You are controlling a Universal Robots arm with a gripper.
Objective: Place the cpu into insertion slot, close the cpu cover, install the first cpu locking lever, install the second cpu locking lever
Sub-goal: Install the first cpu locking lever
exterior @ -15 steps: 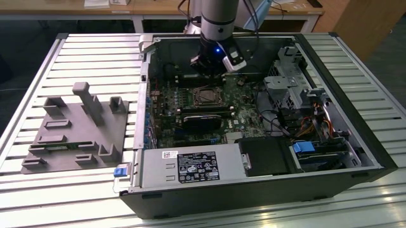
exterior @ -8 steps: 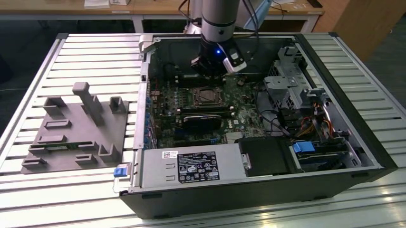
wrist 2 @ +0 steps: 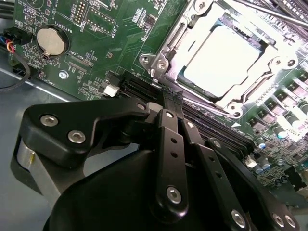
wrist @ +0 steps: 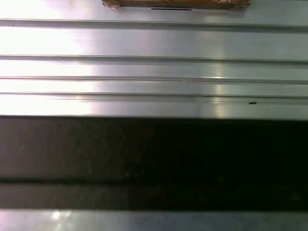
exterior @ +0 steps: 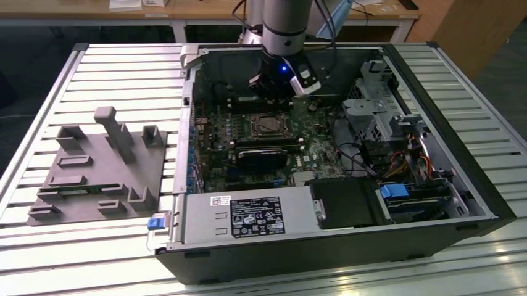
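In the second wrist view the cpu [wrist 2: 221,57] lies in the insertion slot [wrist 2: 161,62], its silver top bright. The silvery cpu cover [wrist 2: 174,36] lies flat around the cpu as a frame. A thin lever rod [wrist 2: 262,10] runs past the socket's corner. My gripper [wrist 2: 166,101] is shut with nothing in it, its black fingers [wrist 2: 171,144] pressed together beside the socket's corner, over a long black card slot [wrist 2: 137,89]. In the exterior view the gripper [exterior: 273,97] hangs inside the open computer case, just behind the insertion slot [exterior: 268,125].
The case walls [exterior: 428,92] enclose the motherboard. A black block [exterior: 263,157] lies in front of the socket, a power supply [exterior: 247,217] at the front and a drive cage [exterior: 371,117] on the exterior view's right. A grey fixture [exterior: 99,166] stands on the slatted table [exterior: 123,68].
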